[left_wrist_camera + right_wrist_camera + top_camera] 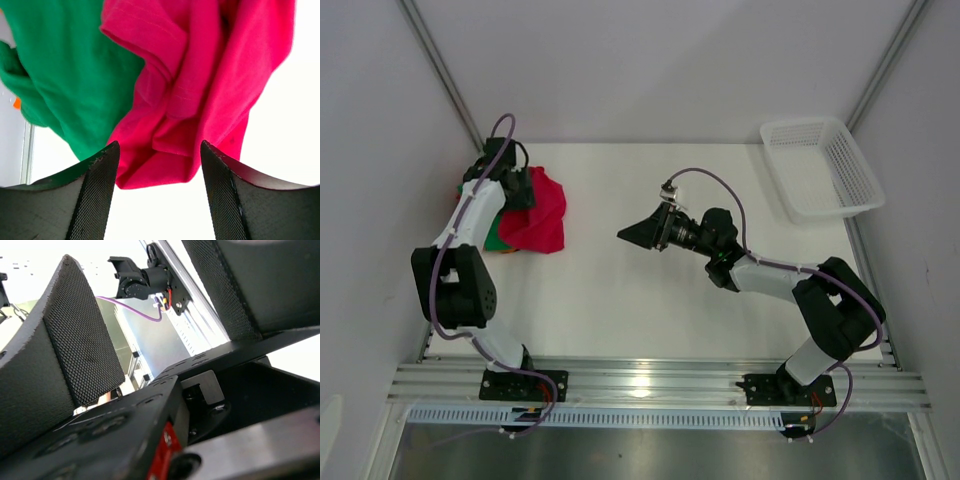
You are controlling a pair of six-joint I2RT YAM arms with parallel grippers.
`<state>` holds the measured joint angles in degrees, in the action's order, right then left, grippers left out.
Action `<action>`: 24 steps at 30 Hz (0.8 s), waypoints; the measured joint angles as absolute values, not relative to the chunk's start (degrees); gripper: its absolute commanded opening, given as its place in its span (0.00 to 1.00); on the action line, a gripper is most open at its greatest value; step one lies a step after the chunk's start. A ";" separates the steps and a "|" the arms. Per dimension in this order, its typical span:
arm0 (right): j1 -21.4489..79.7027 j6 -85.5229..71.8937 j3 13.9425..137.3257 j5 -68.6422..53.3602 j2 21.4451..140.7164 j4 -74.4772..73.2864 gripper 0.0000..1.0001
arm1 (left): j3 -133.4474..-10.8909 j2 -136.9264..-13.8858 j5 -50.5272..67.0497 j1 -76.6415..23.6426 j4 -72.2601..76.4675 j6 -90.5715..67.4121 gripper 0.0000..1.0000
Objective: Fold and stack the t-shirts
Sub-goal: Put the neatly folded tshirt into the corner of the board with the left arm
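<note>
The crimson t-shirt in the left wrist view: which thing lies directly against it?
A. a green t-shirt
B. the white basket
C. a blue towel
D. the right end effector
A: a green t-shirt lies crumpled right against the crimson t-shirt, with no gap between the two cloths.

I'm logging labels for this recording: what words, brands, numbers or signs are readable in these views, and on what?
None: no readable text shows in any view.
The crimson t-shirt and green t-shirt show plain cloth, with no print or tag in sight.
The white mesh basket shows no label.
</note>
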<state>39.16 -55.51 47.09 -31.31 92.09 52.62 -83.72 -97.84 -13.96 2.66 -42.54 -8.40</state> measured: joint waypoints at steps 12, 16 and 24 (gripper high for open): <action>39.13 -55.51 46.57 -32.36 92.07 52.60 0.66 | -80.55 -91.64 -4.16 7.49 -37.43 -3.99 0.69; 38.83 -55.51 46.00 -32.47 92.07 52.58 0.66 | -80.55 -91.66 0.47 8.62 -37.34 -4.05 0.68; 38.02 -57.14 45.78 -32.62 92.92 54.92 0.66 | -80.55 -92.29 13.87 5.43 -37.67 -4.47 0.67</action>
<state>38.02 -57.14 45.78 -32.62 92.92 54.92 -80.55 -92.29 13.87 5.43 -37.67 -4.47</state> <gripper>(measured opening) 0.657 0.670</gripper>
